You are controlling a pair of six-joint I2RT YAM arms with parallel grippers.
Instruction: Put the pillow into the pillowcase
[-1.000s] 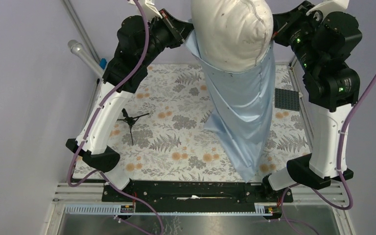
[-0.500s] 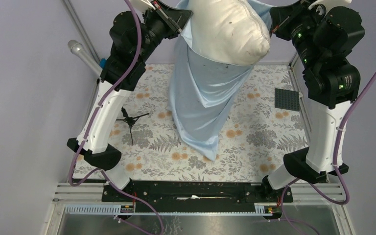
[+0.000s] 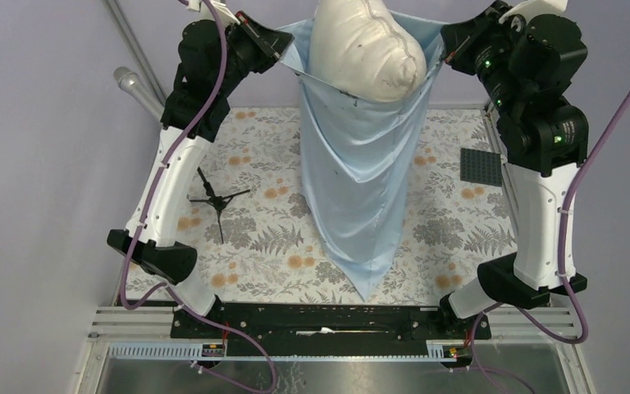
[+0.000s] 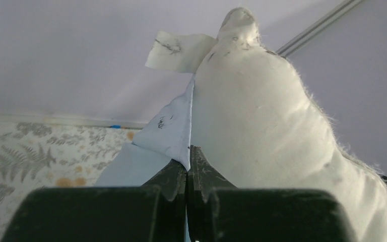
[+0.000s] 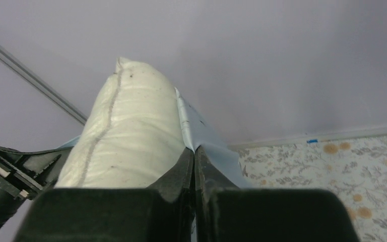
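Pillowcase (image 3: 361, 189) hangs upright, mouth up, held high between both arms. Pillow (image 3: 367, 53) sits partly inside the pillowcase, its plump top bulging out of the pillowcase mouth. Left fingers (image 4: 171, 179) are pressed together, pinching the left corner of the pillowcase mouth. Right fingers (image 5: 180, 171) are pressed together on the right corner of the pillowcase mouth. Counter (image 3: 279, 238) with floral cloth (image 3: 451, 222) lies below the pillowcase; can't tell if the pillowcase's bottom tip touches it. Small black tripod (image 3: 217, 199) lies left of the pillowcase, dark grid mat (image 3: 480, 167) right of it.
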